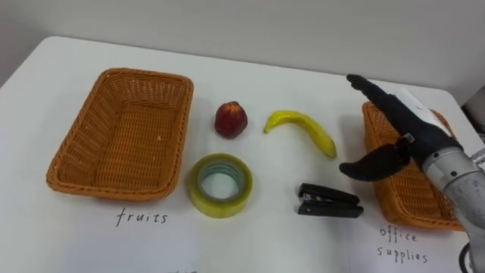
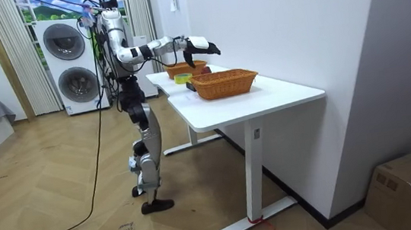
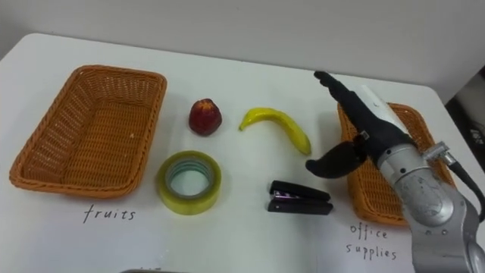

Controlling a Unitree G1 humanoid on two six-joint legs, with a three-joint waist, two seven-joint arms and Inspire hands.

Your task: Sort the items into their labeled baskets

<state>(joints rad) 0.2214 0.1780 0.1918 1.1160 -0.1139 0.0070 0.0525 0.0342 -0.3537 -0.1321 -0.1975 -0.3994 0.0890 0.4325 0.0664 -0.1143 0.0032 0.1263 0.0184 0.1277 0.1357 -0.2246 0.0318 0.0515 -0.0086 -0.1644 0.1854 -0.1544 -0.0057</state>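
Left of the empty, spread-out robot hand [image 1: 413,135]: apple [image 1: 231,119], banana [image 1: 303,129], tape [image 1: 220,184], stapler [image 1: 328,202], all unsorted. Both the fruit basket [image 1: 76,144] and supplies basket [image 1: 415,203] look empty.

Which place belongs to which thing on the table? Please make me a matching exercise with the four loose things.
1 apple
2 banana
3 tape roll
4 stapler

A in front of the banana
B beside the empty basket's far corner
C in front of the apple
D between the apple and the right basket

Pairs: 1-B, 2-D, 3-C, 4-A
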